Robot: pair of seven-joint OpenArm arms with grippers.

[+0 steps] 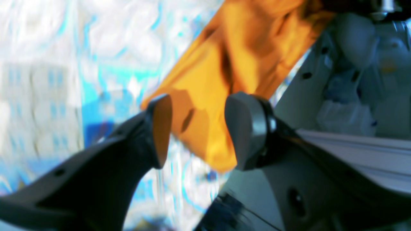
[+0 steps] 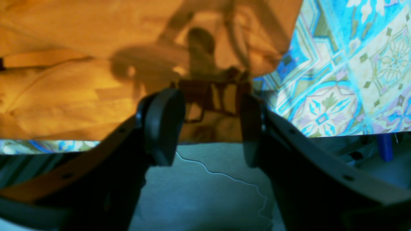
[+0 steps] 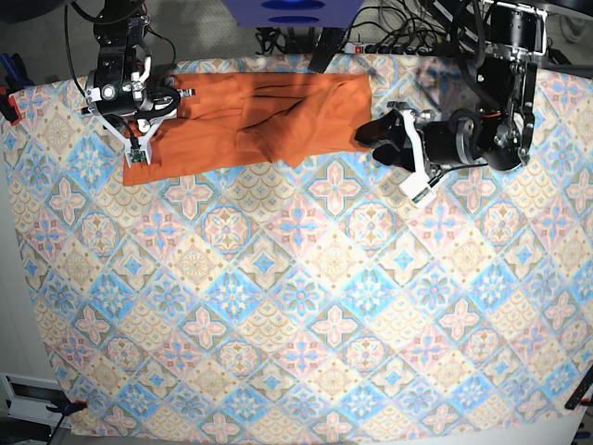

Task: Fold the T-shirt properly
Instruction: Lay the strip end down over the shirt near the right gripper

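The T-shirt is soft orange cloth, rumpled, with a raised fold ridge near its middle, lying along the far edge of the bench, which wears a tablecloth of blue and beige tile patterns. The left pincer stands open beside the shirt's right edge, its rounded pads empty. The right pincer stands open over the shirt's left end, gripping nothing. The left wrist view is badly blurred.
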